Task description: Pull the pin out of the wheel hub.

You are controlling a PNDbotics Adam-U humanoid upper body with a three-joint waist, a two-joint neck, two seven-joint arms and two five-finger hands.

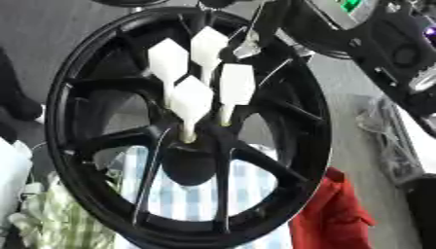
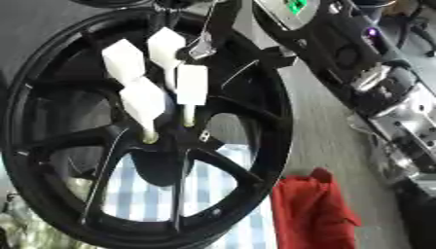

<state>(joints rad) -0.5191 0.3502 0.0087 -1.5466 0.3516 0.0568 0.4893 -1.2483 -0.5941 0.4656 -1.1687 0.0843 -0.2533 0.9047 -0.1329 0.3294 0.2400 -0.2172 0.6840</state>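
Right hand (image 1: 248,46) (grip: cannot tell) hovers beside wheel hub (image 1: 60,121) pins (image 1: 191,97); left eye view adds white cloth (image 1: 12,168).

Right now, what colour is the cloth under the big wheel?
The cloth is blue-and-white checked, seen through the black wheel spokes, clearest in the left eye view.

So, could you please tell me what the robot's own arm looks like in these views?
The right arm, entering upper right, is bulky and black with silver metal parts, a small green light and a purple glow. The left arm does not show.
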